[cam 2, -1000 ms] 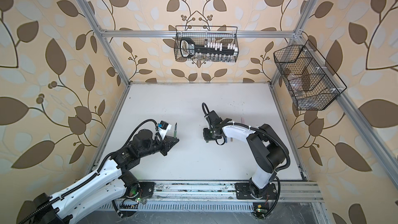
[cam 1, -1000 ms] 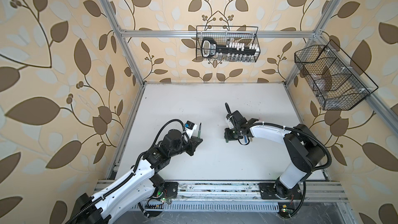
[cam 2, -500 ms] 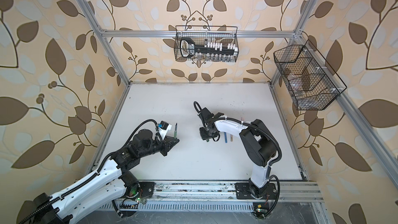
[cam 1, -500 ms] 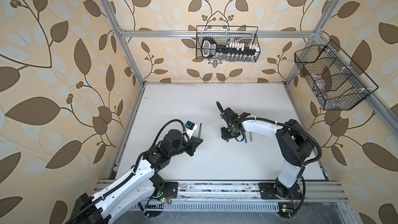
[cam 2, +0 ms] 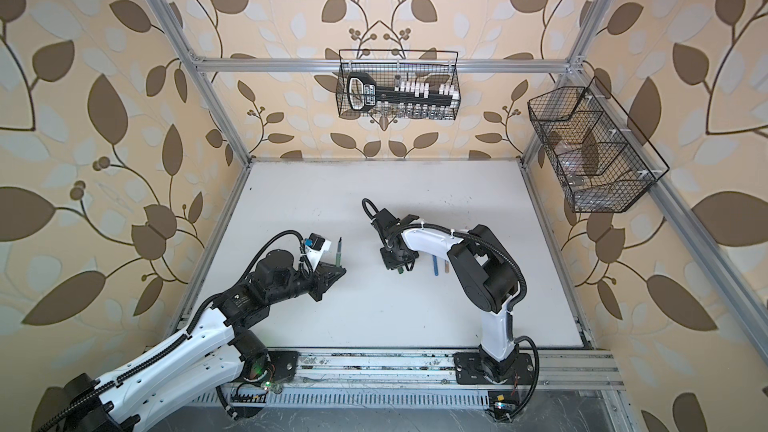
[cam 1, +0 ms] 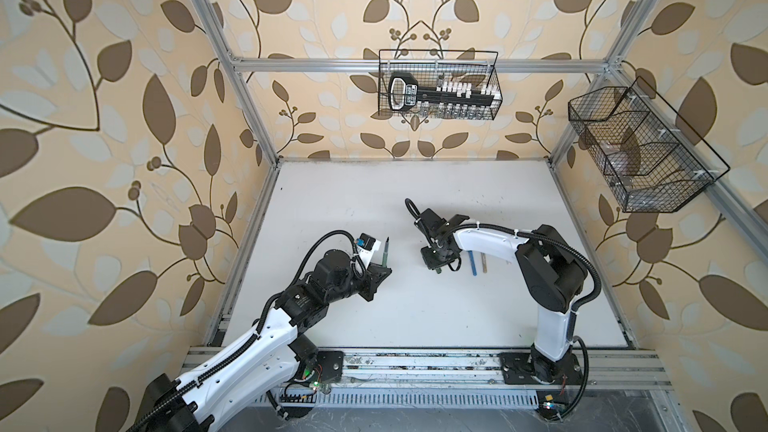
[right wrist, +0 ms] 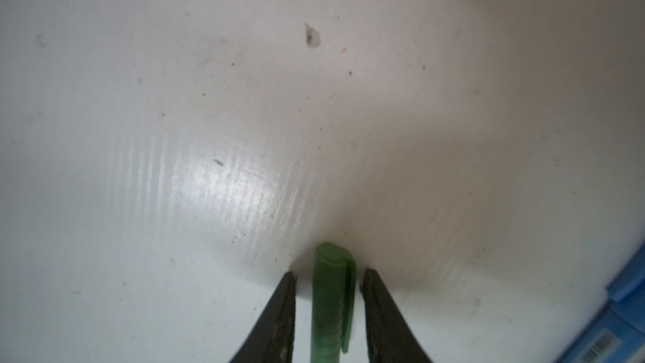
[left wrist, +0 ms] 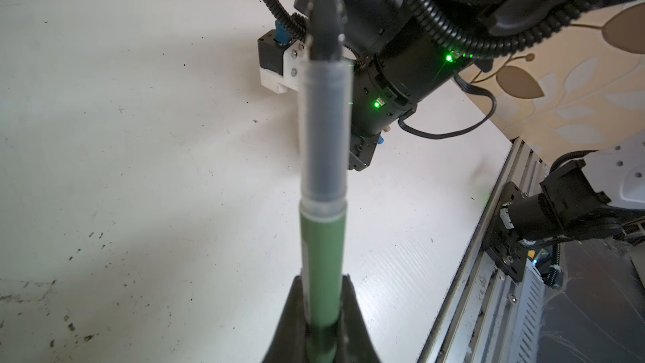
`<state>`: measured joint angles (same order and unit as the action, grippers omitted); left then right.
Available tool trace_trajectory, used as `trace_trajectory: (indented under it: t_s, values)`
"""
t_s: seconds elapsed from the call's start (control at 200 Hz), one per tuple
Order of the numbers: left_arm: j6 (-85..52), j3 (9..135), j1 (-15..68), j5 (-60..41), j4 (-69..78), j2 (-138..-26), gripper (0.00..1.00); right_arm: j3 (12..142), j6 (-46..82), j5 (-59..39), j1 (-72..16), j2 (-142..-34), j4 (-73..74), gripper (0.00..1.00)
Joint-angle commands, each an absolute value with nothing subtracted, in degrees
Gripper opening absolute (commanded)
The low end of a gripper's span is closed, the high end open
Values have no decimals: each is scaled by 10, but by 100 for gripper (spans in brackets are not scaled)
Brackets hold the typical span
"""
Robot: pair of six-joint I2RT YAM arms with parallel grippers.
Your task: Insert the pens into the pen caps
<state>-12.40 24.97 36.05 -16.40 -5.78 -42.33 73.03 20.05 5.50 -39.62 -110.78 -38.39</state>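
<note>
Green pen (left wrist: pixel 323 260) stands clamped in the left gripper (left wrist: pixel 321 279), its dark tip pointing away from the jaws and blurred so near the lens; its lower end is cut off. The right gripper (right wrist: pixel 330 274) straddles the green cap (right wrist: pixel 330 309) lying on the table (right wrist: pixel 174 134). White shows between the cap and each jaw, so nothing is gripped, and the cap's near end runs out of frame. In a top view, a blue pen (cam 1: pixel 472 263) and a tan pen (cam 1: pixel 484 263) lie just to the right of that gripper, their upper ends hidden under its arm.
</note>
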Motion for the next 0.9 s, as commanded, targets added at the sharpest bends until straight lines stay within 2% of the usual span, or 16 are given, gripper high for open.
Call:
trace_trajectory:
  t_s: [0.0, 0.155, 0.365, 0.605, 0.74, 0.895]
  values:
    - [-114, 255, 364, -173, -35, -421, 0, 721, 186, 72, -394, -1104, -382, 26]
    - [-97, 271, 376, -154, -36, -443, 0, 680, 180, 43, -389, -1037, -309, 18]
    - [-64, 299, 416, -105, -34, -491, 0, 601, 190, -18, -378, -914, -179, 15]
    - [-44, 327, 452, -93, -11, -543, 0, 456, 311, -148, -346, -742, 126, 14]
    - [-47, 327, 457, -99, -2, -543, 0, 406, 372, -172, -348, -709, 257, 14]
    - [-49, 326, 461, -103, 2, -531, 0, 395, 388, -179, -366, -703, 321, 15]
